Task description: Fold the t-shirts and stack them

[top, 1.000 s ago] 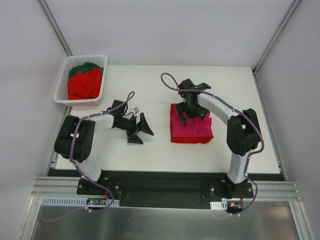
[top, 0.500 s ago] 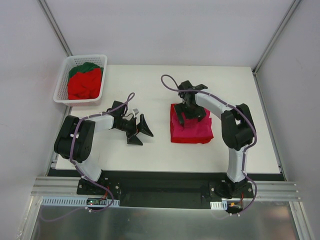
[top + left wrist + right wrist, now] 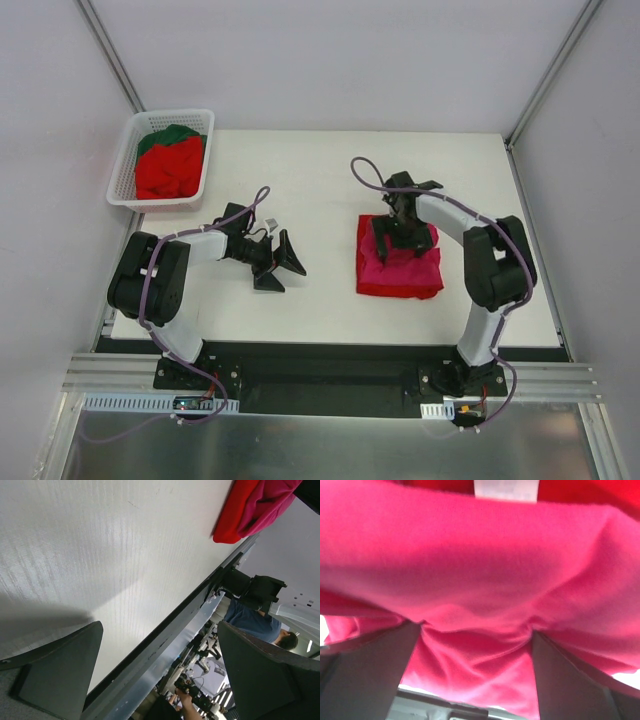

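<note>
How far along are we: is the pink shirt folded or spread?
Folded: the pink shirt is a compact rectangle on a red shirt.

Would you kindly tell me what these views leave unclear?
Top view: the right hand covers the far edge of the folded magenta-pink t-shirt.
Right wrist view: that cloth fills the frame, blurred.
Top view: bunched bright red t-shirts in the white plastic lattice basket are too small to count.

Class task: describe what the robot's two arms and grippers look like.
The left arm and right arm have white links and bulky black joints, each trailed by a looping purple cable. The left gripper and right gripper are black with broad wedge-shaped fingers.
</note>
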`<state>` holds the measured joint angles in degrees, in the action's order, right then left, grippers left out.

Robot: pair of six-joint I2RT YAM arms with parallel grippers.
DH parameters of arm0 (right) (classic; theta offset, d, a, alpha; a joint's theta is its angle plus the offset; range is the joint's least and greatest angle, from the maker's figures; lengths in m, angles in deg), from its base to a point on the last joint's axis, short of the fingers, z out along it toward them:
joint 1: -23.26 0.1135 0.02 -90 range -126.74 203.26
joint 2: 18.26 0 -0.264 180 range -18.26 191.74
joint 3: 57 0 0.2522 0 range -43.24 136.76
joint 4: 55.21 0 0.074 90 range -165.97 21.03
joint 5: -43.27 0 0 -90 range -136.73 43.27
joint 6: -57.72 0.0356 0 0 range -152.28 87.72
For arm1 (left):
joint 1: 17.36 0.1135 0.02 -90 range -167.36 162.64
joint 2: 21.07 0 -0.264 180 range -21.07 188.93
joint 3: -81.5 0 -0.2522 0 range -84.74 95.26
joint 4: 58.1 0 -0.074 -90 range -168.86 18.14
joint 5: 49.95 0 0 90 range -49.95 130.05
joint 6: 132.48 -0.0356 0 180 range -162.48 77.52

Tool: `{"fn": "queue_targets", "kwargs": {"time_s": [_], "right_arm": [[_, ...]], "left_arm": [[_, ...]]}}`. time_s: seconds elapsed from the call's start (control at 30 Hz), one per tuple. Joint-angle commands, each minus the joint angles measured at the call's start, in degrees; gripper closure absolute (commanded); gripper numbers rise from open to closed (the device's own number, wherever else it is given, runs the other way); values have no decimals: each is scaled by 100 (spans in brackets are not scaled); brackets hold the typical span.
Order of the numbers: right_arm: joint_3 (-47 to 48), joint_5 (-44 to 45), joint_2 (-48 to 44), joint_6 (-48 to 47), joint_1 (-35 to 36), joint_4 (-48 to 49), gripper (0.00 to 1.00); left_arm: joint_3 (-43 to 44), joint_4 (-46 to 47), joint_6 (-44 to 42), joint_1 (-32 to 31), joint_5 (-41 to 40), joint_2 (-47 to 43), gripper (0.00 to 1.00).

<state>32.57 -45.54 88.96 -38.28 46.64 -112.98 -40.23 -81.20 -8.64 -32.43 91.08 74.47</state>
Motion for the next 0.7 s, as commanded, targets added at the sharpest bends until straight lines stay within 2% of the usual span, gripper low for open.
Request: {"fn": "queue_targets", "kwargs": {"time_s": [0.0, 0.23, 0.37, 0.5, 0.67], "right_arm": [[-723, 408, -631, -33, -544, -442, 4], [-1296, 996, -1159, -174, -1027, -459, 4], [-1630, 1015, -1352, -68, -1326, -424, 4], [-1754, 1146, -1432, 388, -1695, -486, 4], [-1456, 1034, -1151, 1205, -2178, -757, 4]], "left_arm": [[172, -59, -124, -66, 276, -19, 1], [347, -129, -133, -75, 443, 60, 1], [383, -155, -159, -92, 470, 96, 1], [400, -182, -177, -145, 479, 105, 1], [348, -217, -220, -172, 479, 69, 1]]}}
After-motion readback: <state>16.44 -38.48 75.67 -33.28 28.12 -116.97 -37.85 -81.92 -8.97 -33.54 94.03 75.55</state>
